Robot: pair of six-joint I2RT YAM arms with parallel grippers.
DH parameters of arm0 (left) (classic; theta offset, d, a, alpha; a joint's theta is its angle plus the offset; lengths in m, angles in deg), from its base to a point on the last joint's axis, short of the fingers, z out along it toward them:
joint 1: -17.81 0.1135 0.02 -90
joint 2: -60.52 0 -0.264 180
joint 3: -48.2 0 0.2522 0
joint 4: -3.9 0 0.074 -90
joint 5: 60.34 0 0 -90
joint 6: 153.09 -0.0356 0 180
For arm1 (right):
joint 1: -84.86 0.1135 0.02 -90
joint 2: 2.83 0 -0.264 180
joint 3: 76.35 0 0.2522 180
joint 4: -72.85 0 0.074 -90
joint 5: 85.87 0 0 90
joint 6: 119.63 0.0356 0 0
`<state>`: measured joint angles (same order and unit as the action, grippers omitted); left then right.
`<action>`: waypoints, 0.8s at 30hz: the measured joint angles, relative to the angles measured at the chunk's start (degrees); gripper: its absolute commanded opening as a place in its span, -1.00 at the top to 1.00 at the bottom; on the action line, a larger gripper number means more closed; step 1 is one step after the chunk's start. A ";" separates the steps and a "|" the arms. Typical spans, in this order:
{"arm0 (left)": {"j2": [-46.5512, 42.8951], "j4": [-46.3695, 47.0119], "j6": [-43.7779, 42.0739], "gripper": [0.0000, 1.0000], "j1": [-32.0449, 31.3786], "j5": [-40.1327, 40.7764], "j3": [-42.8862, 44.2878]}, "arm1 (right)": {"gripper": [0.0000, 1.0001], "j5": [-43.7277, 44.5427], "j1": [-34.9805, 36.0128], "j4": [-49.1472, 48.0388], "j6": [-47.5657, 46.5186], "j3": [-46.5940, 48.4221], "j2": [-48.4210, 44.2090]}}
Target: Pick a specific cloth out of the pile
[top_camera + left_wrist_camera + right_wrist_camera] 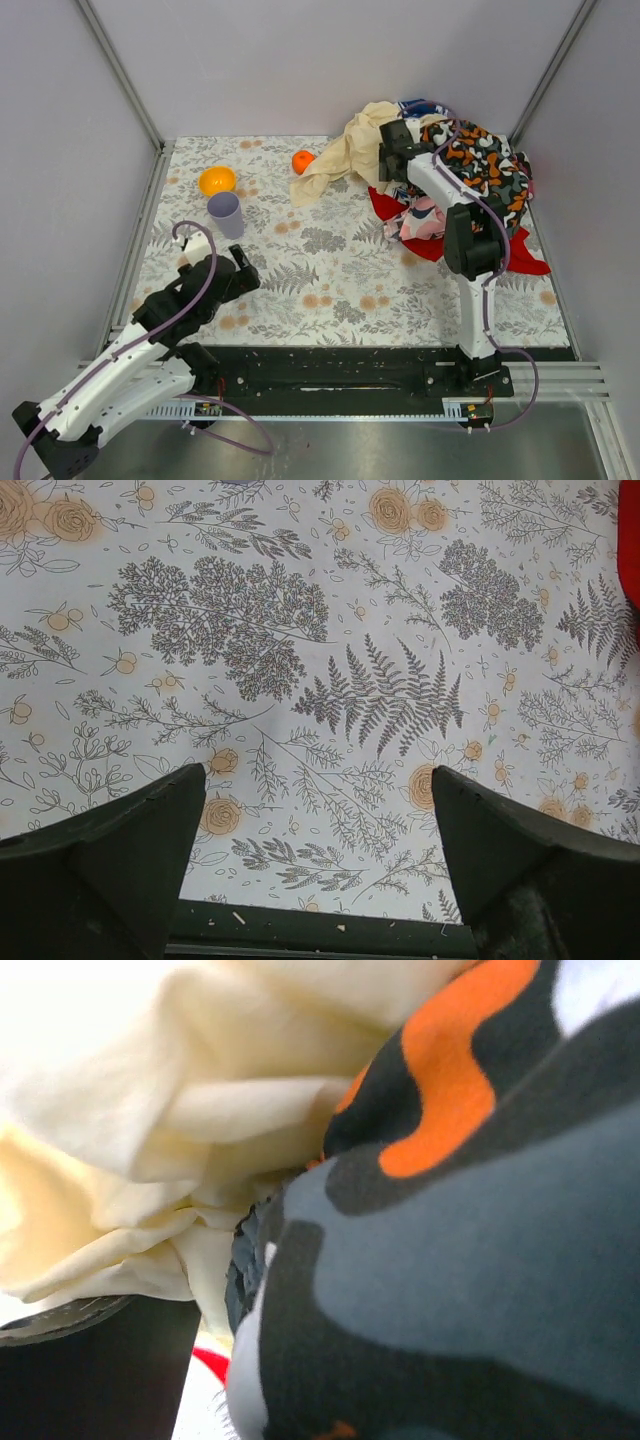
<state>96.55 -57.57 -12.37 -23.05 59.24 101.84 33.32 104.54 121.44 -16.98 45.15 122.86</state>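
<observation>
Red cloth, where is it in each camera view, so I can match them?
Top external: the red cloth pokes out from under the pile, right of centre.
Left wrist: a red sliver at the right edge, likely it.
Right wrist: a small red patch at the bottom edge, below the beige cloth.
Shared landmark: the beige cloth, in top and right wrist views; the left wrist shares only the table cover.

No text, label, brand, number or sign can be read anywhere.
</observation>
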 measured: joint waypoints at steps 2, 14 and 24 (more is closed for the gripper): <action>1.01 0.59 -0.33 -0.98 0.00 -0.04 0.04 | -0.99 0.39 -1.64 0.20 -0.55 2.08 0.09; 20.79 11.37 -7.89 -0.98 0.07 -4.00 8.00 | -0.99 -4.39 -15.89 2.95 -2.89 15.39 8.35; 54.80 23.91 -16.15 -0.98 0.11 -17.05 33.42 | -0.99 -17.57 -24.83 3.06 -4.83 16.02 11.34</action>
<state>151.34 -33.66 -28.53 -22.94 42.19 135.26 15.74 79.71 124.50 -21.81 61.18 134.20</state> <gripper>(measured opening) 0.988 0.993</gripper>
